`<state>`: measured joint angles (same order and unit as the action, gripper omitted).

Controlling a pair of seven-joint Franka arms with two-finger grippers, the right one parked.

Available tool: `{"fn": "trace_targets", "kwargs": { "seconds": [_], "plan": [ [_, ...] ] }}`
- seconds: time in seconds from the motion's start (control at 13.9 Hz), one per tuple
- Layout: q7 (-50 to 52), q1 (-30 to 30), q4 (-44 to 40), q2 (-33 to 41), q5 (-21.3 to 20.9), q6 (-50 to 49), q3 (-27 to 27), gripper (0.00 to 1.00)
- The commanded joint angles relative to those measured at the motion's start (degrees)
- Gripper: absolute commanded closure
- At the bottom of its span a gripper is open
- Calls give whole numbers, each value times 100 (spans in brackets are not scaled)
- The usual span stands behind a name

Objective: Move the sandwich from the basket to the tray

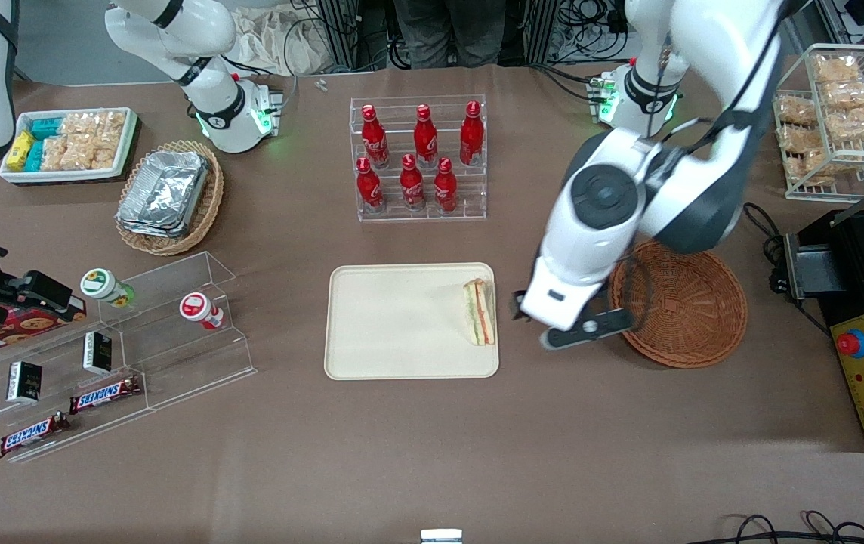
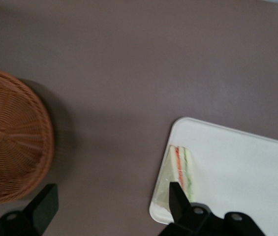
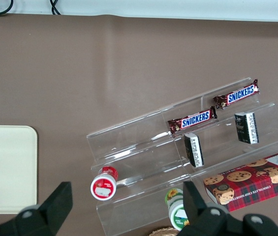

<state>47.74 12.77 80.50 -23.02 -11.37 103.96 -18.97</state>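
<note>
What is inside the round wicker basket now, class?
The round wicker basket shows only bare weave; the arm covers its farther rim. The sandwich lies on the tray, with the open end effector between them.

Brown table [image 1: 432,453] bearing tray [image 1: 394,325], basket [image 1: 692,317], bottle rack [image 1: 418,162].

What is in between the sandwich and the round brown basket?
Only the gripper, open above bare brown table between the sandwich on the tray and the empty basket. The left wrist view shows that bare stretch best.
</note>
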Motion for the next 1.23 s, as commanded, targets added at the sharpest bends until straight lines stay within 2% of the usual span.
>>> {"fn": "trace_targets", "kwargs": {
  "seconds": [0.0,0.22,0.65,0.86,1.08,1.15],
  "plan": [
    [-569,-291,256,604,143,-523,-28,0],
    [-1493,-835,256,947,364,-894,-28,0],
    [-2435,-1767,282,948,320,-1079,-10,0],
    [-2584,-1970,404,983,285,-1193,7,0],
    [-3137,-2111,511,1079,267,-1368,16,0],
    [-3426,-2094,484,1149,302,-1500,182,0]
  ]
}}
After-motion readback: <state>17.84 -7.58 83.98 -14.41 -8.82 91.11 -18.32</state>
